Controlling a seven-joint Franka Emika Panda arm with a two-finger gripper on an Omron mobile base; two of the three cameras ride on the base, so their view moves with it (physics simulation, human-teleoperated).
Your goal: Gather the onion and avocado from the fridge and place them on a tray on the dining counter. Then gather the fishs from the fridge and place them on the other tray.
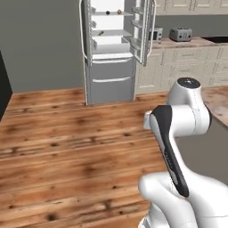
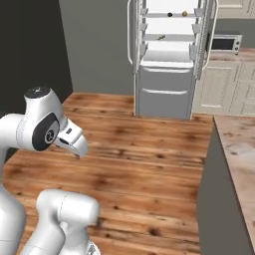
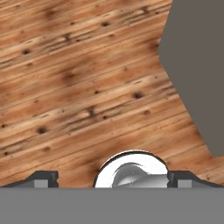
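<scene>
Fridge (image 1: 111,49) stands at the far wall with both upper doors swung open, two lower drawers shut, white shelves lit inside. On the top shelf, toward its right end, a small golden-brown onion (image 2: 185,14) sits with a small dark round thing (image 2: 170,14) just to its left, the two apart; in the left base view the onion (image 1: 119,11) shows as a tiny ball near the shelf's right edge. On the shelf below lies a small dark longish item (image 2: 160,37), too small to tell what it is. Right of the fridge, cream cabinets carry a microwave (image 2: 223,43) and a toaster (image 1: 180,34) on their counter. Plank floor (image 2: 144,149) fills the middle. Dining counter (image 2: 239,144) shows its marbled top at the right edge, bare there. Gripper (image 3: 112,178) points down at the floor, fingertips (image 3: 43,178) spread wide apart, nothing between them.
</scene>
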